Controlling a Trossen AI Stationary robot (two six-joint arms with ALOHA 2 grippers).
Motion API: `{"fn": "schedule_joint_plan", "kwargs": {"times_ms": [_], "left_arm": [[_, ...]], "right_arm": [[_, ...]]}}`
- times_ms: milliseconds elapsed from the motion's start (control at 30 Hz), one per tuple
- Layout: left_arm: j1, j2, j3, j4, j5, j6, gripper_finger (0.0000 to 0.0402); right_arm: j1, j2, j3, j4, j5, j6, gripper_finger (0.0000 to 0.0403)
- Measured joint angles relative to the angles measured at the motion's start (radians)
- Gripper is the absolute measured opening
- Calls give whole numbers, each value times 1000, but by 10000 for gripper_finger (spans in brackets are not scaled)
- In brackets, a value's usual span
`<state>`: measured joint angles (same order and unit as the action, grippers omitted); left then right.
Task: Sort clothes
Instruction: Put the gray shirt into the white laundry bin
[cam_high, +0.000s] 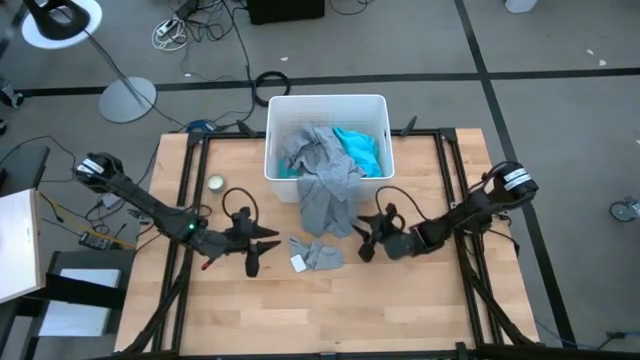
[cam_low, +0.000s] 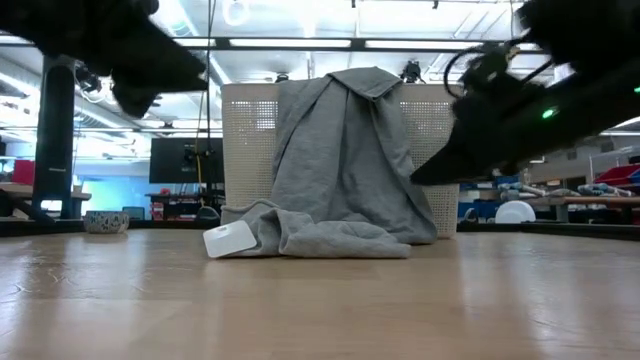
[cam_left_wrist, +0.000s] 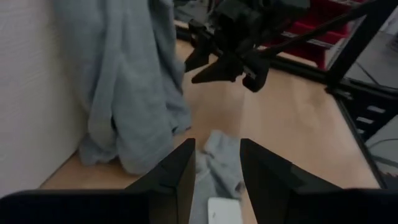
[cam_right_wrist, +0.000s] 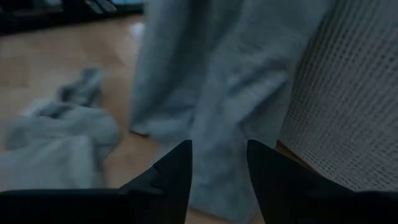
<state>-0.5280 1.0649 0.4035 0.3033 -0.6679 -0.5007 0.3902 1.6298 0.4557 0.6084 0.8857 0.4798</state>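
On the wooden tabletop (cam_high: 400, 310), a small crumpled grey garment (cam_high: 322, 254) lies between both open grippers, seemingly nearer the left gripper (cam_high: 262, 243) than the right gripper (cam_high: 370, 238).

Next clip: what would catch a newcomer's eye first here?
The grey shirt spilling out of the white bin over its front wall and down onto the table, with a turquoise garment bright inside the bin. Either side of a small grey piece on the table before the bin, the left gripper and right gripper face each other, both open and empty.
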Motion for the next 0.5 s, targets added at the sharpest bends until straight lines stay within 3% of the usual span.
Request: {"fn": "schedule_joint_plan", "kwargs": {"times_ms": [267,433,500], "left_arm": [[-16,1,-37,19,-64,-31,131],[-16,1,-37,16,-69,-16,131],[-16,1,-37,15,-73,-5,131]], "right_arm": [[-201,26,11,37,-226,-35,153],[-269,99,120,60,-429,-109,153],[-274,152,185,61,-447,-159,153]]}}
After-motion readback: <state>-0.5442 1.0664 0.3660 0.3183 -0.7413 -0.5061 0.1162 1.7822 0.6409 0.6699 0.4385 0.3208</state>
